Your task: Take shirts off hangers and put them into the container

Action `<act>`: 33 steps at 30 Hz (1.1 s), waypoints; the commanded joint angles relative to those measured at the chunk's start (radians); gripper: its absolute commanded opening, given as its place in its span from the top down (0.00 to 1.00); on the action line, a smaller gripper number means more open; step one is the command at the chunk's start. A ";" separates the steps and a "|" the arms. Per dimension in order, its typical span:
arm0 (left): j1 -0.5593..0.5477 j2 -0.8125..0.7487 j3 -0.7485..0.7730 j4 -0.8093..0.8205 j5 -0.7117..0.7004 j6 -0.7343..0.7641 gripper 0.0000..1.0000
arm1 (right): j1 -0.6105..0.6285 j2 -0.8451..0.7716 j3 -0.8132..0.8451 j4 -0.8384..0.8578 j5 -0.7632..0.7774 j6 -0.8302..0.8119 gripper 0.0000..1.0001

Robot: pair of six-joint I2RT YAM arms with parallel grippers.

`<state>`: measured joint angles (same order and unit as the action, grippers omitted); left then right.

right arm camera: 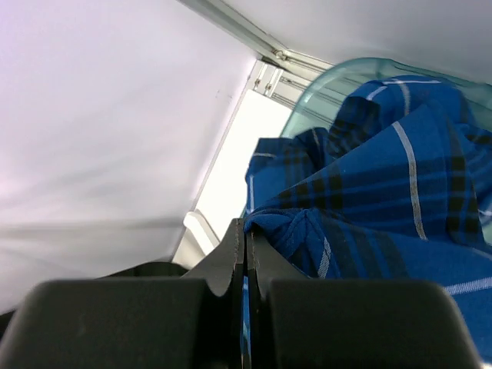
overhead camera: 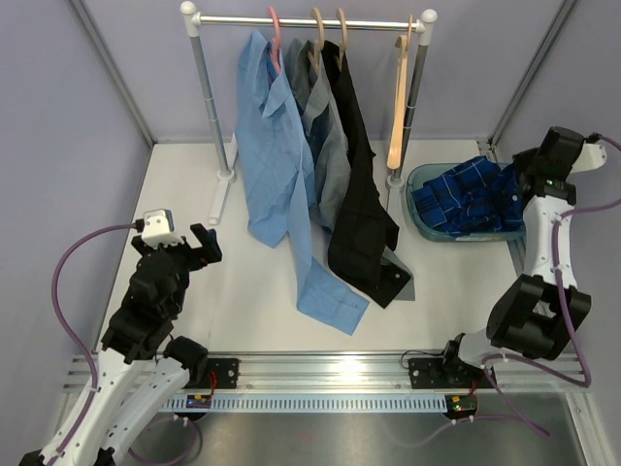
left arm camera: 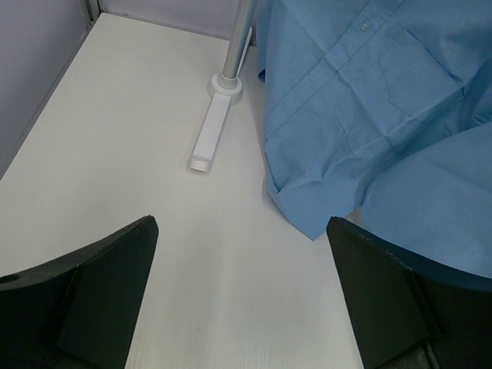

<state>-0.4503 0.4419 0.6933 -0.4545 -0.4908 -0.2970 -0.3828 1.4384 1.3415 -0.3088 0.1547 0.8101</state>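
The dark blue plaid shirt (right arm camera: 369,192) is lying heaped in the container (overhead camera: 419,180), and the right gripper (right arm camera: 244,231) is pinching a fold of it, jaws pressed tight with only a sliver of blue cloth showing between them. The tub is sitting at the far right of the table (overhead camera: 194,146), just beside the foot of the rail stand (overhead camera: 310,21). Part of the shirt is bulging up over the rim on the right arm's side.

So the step in hand looks like tidying or seating this first shirt in the tub, not fetching a new one. Above it a bare wooden hanger (overhead camera: 399,107) is dangling from the rail.

Further left, the light blue shirt (overhead camera: 277,175), the grey shirt (overhead camera: 325,126) and the black shirt (overhead camera: 359,194) are hanging on their hangers, tails trailing onto the table.

The left gripper (left arm camera: 240,227) is hovering over the table near the light blue hem, jaws spread wide and holding nothing.

Next, the right arm probably needs to tuck that fold inside the rim and let go. The left is looking well placed to take the light blue shirt.
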 commanded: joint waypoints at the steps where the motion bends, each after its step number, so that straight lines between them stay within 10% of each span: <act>1: 0.005 0.008 -0.005 0.046 -0.005 -0.005 0.01 | 0.013 0.100 0.068 0.003 -0.010 -0.057 1.00; 20: 0.007 0.018 -0.003 0.046 -0.005 -0.001 0.01 | 0.025 0.704 0.350 -0.355 -0.047 -0.092 0.94; 28: 0.007 0.011 -0.005 0.046 -0.006 -0.002 0.01 | 0.030 0.529 0.369 -0.352 0.014 -0.173 0.62; 33: 0.007 0.009 -0.005 0.046 -0.005 -0.004 0.01 | 0.035 0.346 0.319 -0.354 0.029 -0.222 0.58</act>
<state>-0.4469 0.4538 0.6933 -0.4545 -0.4923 -0.2970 -0.3588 1.9636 1.6711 -0.6479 0.1436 0.6487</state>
